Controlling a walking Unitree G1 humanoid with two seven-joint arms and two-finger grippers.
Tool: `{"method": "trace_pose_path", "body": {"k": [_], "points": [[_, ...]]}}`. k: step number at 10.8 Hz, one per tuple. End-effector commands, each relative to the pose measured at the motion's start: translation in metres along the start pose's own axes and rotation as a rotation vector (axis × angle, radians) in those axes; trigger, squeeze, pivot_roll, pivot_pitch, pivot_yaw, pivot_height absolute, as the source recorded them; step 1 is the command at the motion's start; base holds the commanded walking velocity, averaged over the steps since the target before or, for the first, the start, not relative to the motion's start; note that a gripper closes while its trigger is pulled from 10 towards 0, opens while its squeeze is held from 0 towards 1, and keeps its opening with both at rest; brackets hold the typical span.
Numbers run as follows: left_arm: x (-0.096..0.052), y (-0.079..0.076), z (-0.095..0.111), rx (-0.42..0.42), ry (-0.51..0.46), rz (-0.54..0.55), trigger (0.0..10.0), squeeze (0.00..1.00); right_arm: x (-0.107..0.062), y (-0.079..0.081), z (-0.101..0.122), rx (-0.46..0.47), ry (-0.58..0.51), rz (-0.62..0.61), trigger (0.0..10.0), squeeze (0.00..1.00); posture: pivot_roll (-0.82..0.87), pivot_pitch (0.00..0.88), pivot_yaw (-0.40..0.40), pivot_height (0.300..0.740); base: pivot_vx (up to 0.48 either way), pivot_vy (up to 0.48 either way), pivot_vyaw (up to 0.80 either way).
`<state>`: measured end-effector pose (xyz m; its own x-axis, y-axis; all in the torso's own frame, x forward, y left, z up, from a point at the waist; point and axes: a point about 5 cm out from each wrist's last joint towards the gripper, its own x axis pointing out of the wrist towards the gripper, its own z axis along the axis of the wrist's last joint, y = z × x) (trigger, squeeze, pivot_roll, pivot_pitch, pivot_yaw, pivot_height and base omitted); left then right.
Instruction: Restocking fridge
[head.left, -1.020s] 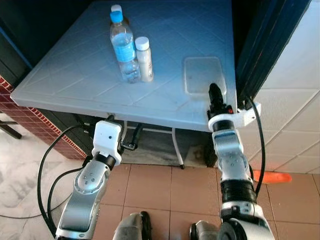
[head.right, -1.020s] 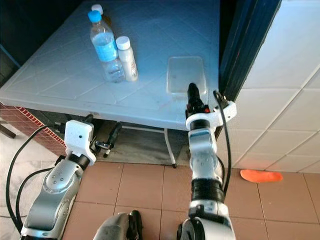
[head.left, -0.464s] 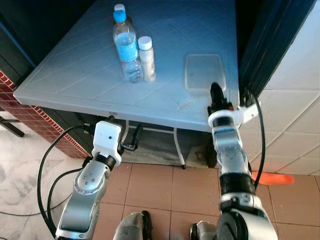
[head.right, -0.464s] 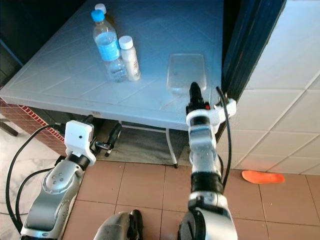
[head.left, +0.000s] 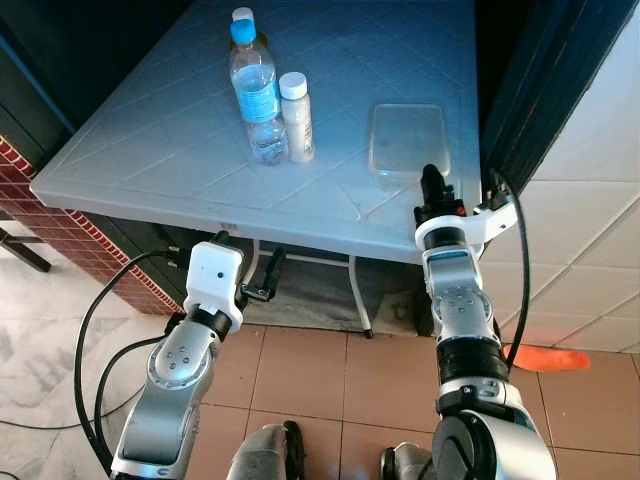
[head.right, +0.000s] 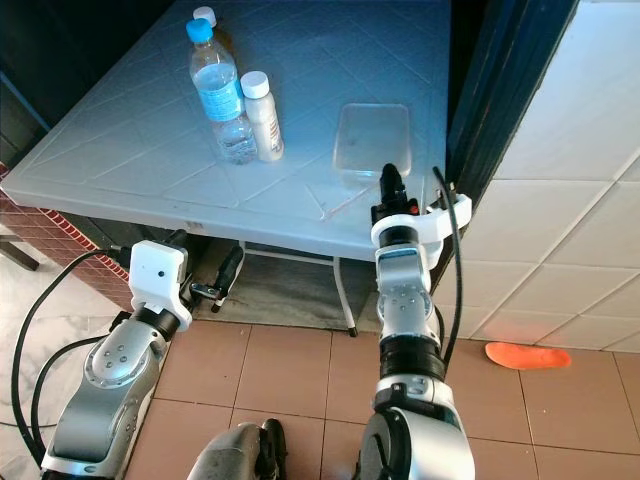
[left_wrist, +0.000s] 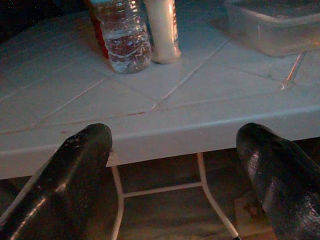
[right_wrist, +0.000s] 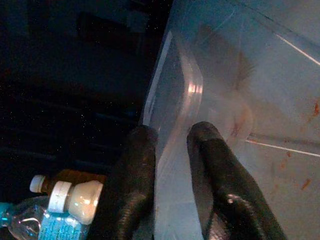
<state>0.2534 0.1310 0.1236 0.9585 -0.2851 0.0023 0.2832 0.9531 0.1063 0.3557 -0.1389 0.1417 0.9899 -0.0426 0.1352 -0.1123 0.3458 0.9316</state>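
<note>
the right gripper (right_wrist: 172, 165) straddles the near rim of the clear plastic container (head.left: 407, 140), 1 finger either side of the thin wall, likely to lift it off the pale tiled table (head.left: 150, 160). it sits right of centre in the frame. the left gripper (left_wrist: 175, 165), fingers spread and empty, waits in front of the table edge. a ribbed water bottle (head.left: 255, 95) and white bottle (head.left: 296, 118) stand upper left.

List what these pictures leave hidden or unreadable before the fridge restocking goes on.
- Water bottle label text: too small in the eye views, cut off by the frame edge in the left wrist view.
- Brown bottle: mostly hidden behind the water bottle; only its white cap and a sliver show.
- Clear container contents: blurred in the right wrist view, where the right gripper straddles its rim.
- Left gripper: sits in front of the table edge.
</note>
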Motion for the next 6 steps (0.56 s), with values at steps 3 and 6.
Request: {"method": "trace_pose_path", "body": {"k": [3, 6], "points": [[-0.0030, 0.0029, -0.0003, 0.016, 0.007, 0.008, 10.0, 0.00, 0.0025, 0.0045, -0.0117, 0.042, 0.014, -0.008, 0.0, 0.00, 0.04, 0.127, 0.126, 0.740, 0.000, 0.000, 0.00], [-0.0034, 0.0029, -0.0003, 0.015, 0.007, 0.008, 10.0, 0.00, 0.0024, 0.0017, -0.0106, 0.044, 0.006, -0.024, 0.0, 0.00, 0.04, 0.131, 0.125, 0.740, 0.000, 0.000, 0.00]]}}
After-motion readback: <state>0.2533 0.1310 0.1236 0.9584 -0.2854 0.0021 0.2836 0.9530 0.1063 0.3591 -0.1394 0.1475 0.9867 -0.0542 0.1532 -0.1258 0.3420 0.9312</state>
